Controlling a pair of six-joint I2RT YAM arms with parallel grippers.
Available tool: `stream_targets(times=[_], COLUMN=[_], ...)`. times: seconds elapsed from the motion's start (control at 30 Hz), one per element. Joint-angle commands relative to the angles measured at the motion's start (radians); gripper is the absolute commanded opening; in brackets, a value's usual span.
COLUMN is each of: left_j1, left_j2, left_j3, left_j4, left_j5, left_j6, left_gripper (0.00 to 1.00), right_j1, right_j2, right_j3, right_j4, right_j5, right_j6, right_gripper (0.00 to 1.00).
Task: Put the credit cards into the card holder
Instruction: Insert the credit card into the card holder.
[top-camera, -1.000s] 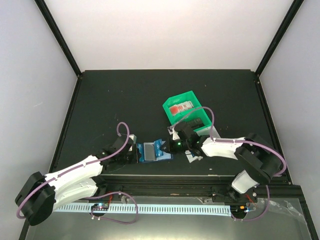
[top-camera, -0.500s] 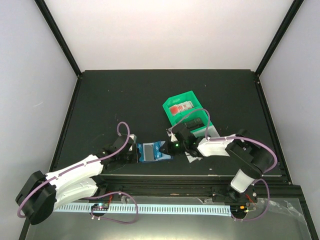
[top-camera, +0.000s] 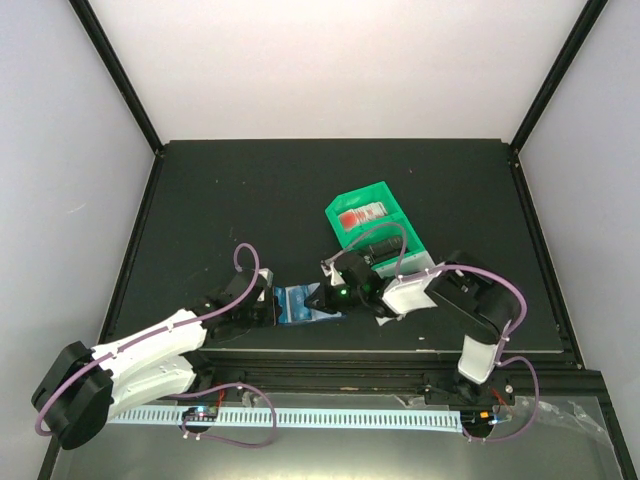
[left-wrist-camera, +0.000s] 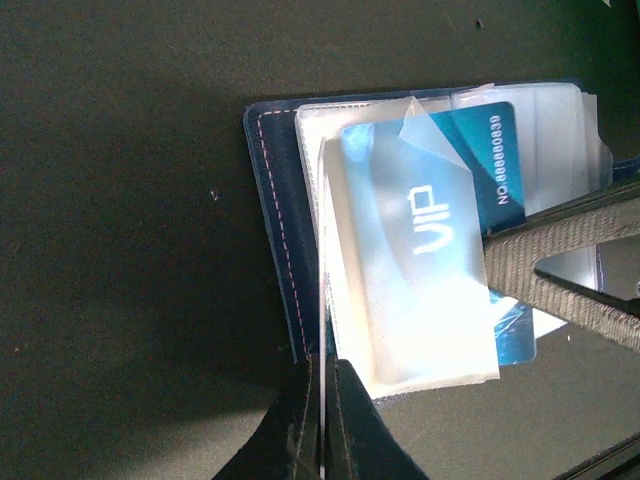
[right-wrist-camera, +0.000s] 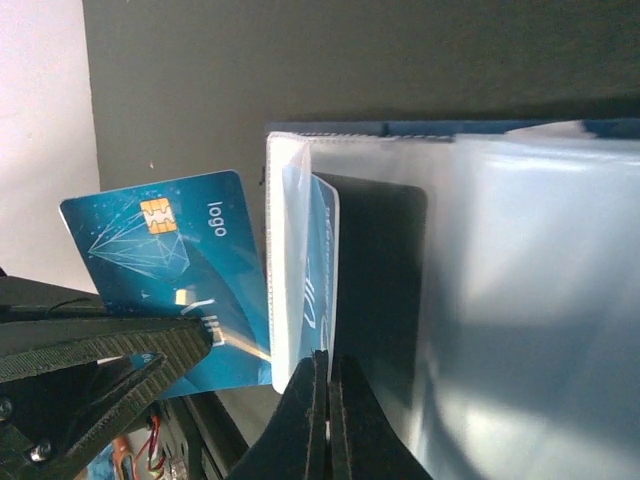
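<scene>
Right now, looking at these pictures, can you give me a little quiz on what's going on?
1. True or false: the left end effector and the right end effector are both wide open.
2. Which word is printed on the blue card lying in the card holder? A) VIP B) GOLD C) BANK
3. What sits at the far end of the green bin?
Key: 1 false, both are shut. 2 A. 3 A red-and-white item.

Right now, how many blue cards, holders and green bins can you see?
cards: 2
holder: 1
bin: 1
Total: 4
</scene>
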Motion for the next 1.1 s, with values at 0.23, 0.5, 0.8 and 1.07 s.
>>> stream_targets(times=[0.23, 0.5, 0.8, 1.07], left_j1=[0.003, 0.002, 0.005, 0.004], left_j2=[-0.001, -0.031, -0.043, -0.041], left_j3=[-0.011, 0.0, 0.005, -0.001], left_j4=[-0.031, -0.057, -0.067, -0.054], left_j5=[0.007, -0.006, -0.012, 0.007], left_j6=[0.012, 0.017, 0.024, 0.023], left_gripper=[0.01, 0.02, 0.01, 0.02], right_j1=[0.027, 0.028, 0.045, 0.075], right_j2=[0.046, -0.051, -0.069, 0.009], right_j3=[0.004, -0.02, 0.023, 0.085], right_j4=[0.038, -0.022, -0.155, -0.128], right_j5=[0.021, 0.091, 0.107, 0.057], right_j6=[0.037, 0.025, 0.011, 0.031], right_gripper=[0.11, 0.35, 0.45, 0.41])
